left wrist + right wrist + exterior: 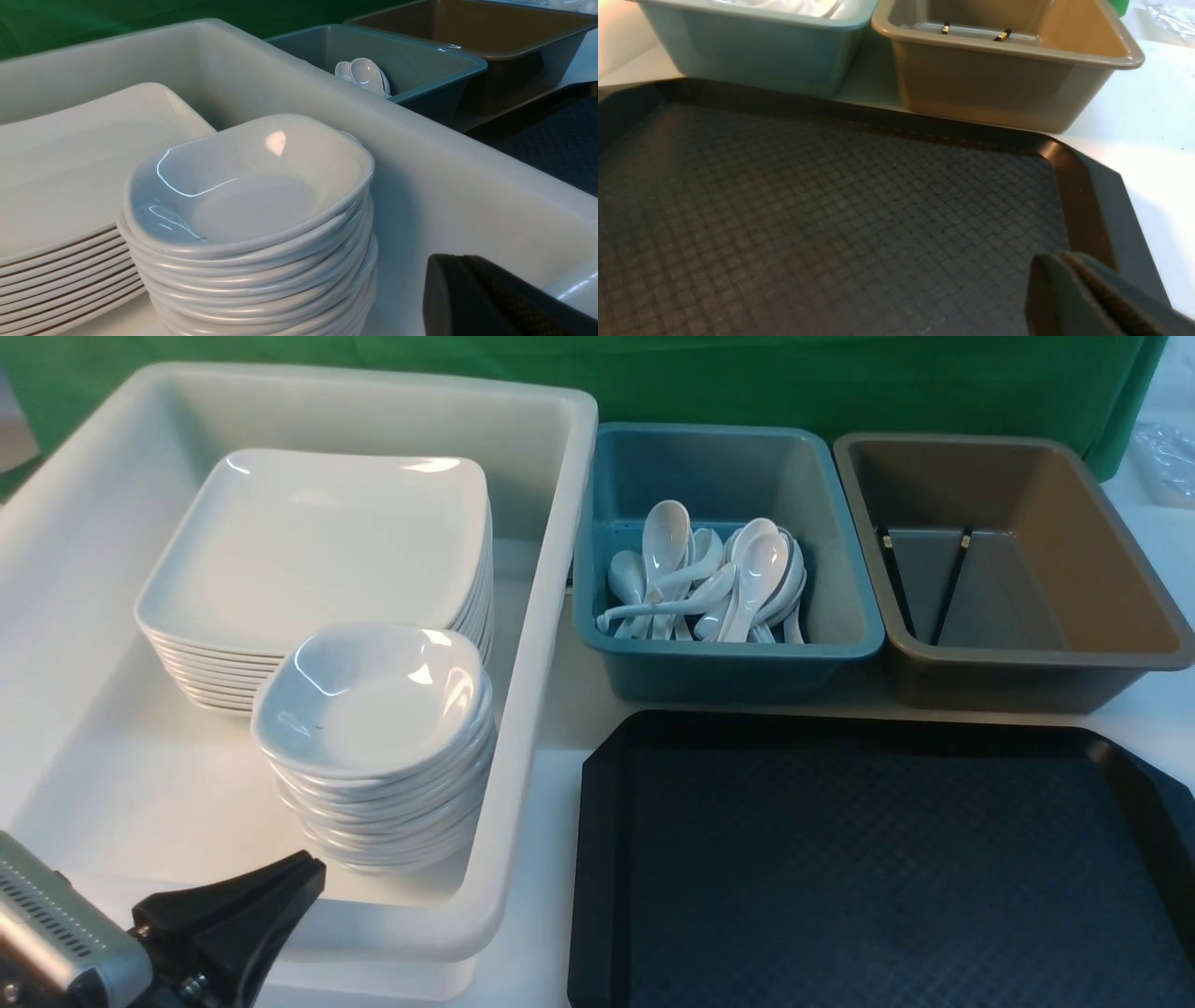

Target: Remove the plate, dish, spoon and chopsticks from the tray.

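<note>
Right now I see the large black rectangular plastic tray (878, 877) with cut-off corners and a raised rim bare across all of its diamond-textured surface that my cameras take in. The glossy white square plate (317, 537) with rounded corners tops a stack of matching plates inside the big white tub (551, 644) to the tray's left. Just in front of that stack, the small glossy white rounded-square dish (373, 695) crowns a pile of the same shallow bowls; on the left wrist camera its inside shines with bright reflections. The white Chinese soup spoon (761, 574), deep oval bowl up, lies on a heap of like spoons in the teal bin (728, 658) behind the tray. The pair of thin black chopsticks (952, 583) with small gold bands leans apart inside the brown bin (1027, 663), beside the teal one.

My left gripper (252, 915) sits low at the tub's near edge, its black fingers pressed together with nothing between them. My right gripper (1087, 298) shows only on its wrist camera as a dark finger over the tray's corner; it is closed.
</note>
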`<action>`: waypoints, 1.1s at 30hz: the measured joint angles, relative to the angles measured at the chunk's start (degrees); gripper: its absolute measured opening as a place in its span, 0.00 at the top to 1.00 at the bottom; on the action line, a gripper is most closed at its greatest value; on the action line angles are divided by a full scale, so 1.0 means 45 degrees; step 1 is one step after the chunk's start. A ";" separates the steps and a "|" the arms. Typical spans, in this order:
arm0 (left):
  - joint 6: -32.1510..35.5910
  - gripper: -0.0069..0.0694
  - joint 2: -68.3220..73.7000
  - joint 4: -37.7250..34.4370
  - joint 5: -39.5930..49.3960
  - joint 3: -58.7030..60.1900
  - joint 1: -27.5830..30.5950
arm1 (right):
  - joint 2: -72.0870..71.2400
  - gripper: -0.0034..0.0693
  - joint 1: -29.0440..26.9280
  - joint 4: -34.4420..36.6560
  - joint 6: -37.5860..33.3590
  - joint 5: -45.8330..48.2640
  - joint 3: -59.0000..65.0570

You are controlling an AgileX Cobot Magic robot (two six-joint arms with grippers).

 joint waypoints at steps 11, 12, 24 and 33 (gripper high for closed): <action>0.0000 0.90 -0.0286 0.0000 0.0202 0.0011 0.0015 | 0.0000 0.89 0.0000 0.0015 -0.0014 0.0010 0.0000; 0.0000 0.90 -0.0331 0.0000 0.0242 0.0011 0.0027 | 0.0000 0.89 0.0000 0.0015 -0.0014 0.0010 0.0000; 0.0325 0.90 -0.6414 -0.1236 0.3918 0.0136 0.5896 | 0.0000 0.86 0.0000 0.0015 -0.0014 0.0010 0.0000; 0.0308 0.90 -0.9450 -0.1235 0.8800 0.0136 0.7876 | -0.0009 0.84 0.0000 0.0029 -0.0014 -0.0018 0.0000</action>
